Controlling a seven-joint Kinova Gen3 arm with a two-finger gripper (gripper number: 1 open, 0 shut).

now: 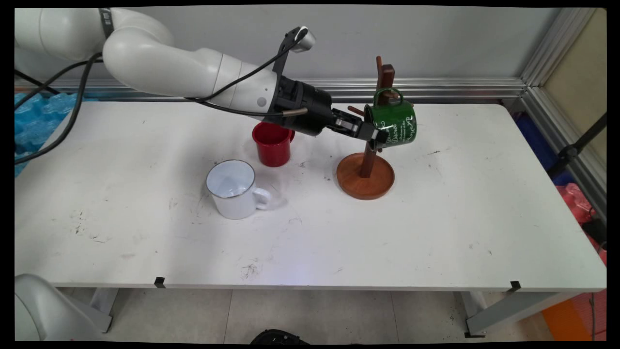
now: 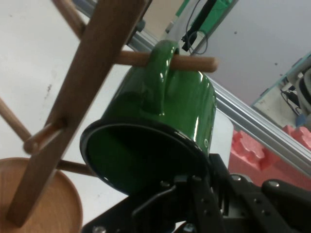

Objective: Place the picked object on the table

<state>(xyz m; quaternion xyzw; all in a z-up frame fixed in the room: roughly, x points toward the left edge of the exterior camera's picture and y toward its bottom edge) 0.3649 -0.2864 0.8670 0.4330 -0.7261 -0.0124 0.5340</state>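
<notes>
While hung on its peg, green mug (image 1: 396,123) (rim) pinched by tool (image 1: 375,136), red mug (image 1: 272,143) behind.

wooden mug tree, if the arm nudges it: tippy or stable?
Probably fairly stable: the mug tree stands on a wide round base under a thin post. Somewhat top-heavy, though, since the green mug hangs by its handle from an upper peg. The gripper is at that mug's rim, so a sideways pull might rock it.
</notes>
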